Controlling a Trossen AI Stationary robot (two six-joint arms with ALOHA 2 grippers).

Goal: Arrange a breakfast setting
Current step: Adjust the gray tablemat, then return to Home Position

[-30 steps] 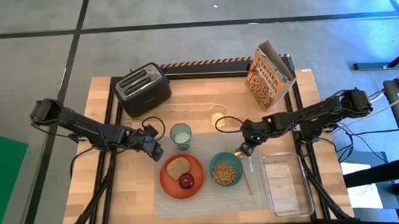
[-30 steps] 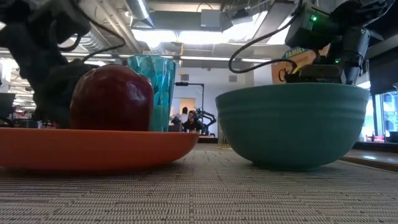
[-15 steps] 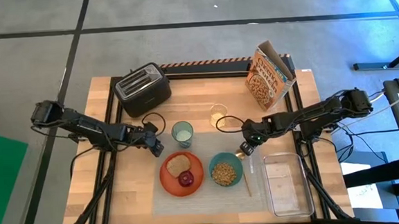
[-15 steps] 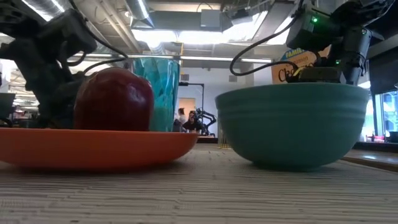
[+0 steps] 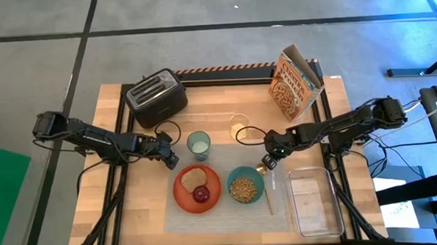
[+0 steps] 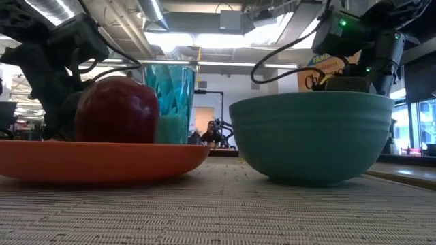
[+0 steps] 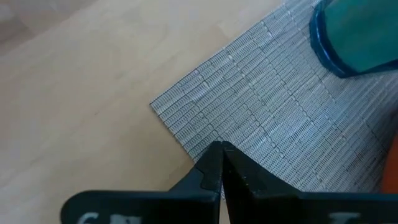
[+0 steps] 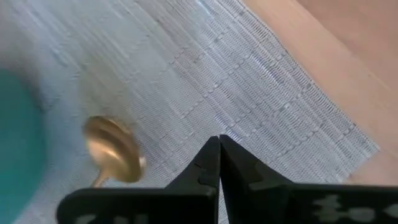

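Grey woven rectangular placemat [image 5: 223,206] lies flat on the wooden surface; left tool [image 7: 221,163] and right tool [image 8: 218,155], both pressed together, are near its two far corners.

left gripper [image 5: 173,161]: fingers closed, low, left of table centre | right gripper [image 5: 267,163]: fingers closed, low, right of centre

The high view looks straight down on the whole surface [image 5: 140,211]. The low view sits level on the placemat [image 6: 218,211], very near. Both wrist views look closely down at that placemat.
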